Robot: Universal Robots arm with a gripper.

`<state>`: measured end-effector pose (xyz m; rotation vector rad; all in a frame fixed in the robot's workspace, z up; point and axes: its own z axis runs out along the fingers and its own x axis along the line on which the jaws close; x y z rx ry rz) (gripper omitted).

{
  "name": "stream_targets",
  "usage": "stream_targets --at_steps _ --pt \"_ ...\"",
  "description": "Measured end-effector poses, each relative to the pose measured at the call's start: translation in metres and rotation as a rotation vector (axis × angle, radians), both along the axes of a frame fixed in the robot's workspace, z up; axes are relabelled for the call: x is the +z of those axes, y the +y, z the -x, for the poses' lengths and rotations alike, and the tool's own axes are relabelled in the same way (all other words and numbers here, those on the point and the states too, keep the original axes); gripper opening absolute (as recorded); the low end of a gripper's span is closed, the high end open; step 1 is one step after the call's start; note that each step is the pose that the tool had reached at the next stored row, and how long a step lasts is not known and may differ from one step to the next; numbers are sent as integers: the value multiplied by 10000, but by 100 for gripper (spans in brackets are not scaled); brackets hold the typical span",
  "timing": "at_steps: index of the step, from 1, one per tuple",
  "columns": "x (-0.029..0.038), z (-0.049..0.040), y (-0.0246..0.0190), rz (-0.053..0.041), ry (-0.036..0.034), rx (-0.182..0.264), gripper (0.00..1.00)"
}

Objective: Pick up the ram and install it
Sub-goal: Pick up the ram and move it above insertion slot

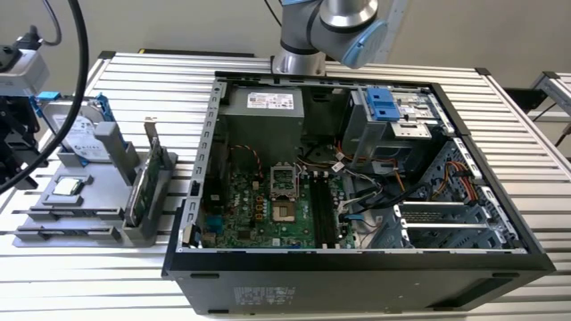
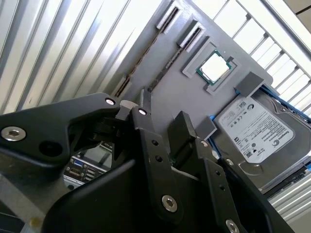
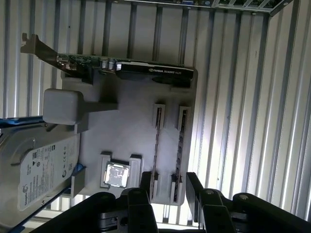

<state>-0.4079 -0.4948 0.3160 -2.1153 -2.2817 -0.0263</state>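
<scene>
The ram shows as two thin dark sticks standing on edge in parallel slots of a grey holder [image 3: 131,121]: one ram stick [image 3: 181,141] and a second [image 3: 156,143] beside it. In the second wrist view they are narrow dark lines [image 2: 130,74] on the holder [image 2: 184,97]. My gripper [image 3: 170,190] hangs above the near end of these slots, open, its black fingers [image 3: 194,187] apart with nothing held. The second wrist view also shows the open gripper [image 2: 163,116] above the holder. The motherboard's black slots [image 1: 321,207] lie inside the open computer case [image 1: 205,167].
The holder [image 1: 98,200] stands at the exterior view's left of the case on a slatted aluminium table [image 1: 134,73]. It also carries a green card with a metal bracket [image 3: 126,67], a silver hard drive [image 3: 34,165] and a processor chip [image 3: 117,174]. Cables hang at the far left.
</scene>
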Motion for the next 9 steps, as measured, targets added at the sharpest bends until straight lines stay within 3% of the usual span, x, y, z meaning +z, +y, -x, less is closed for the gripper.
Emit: stream_targets --at_steps 9 --pt "-20 0 0 32 0 0 100"
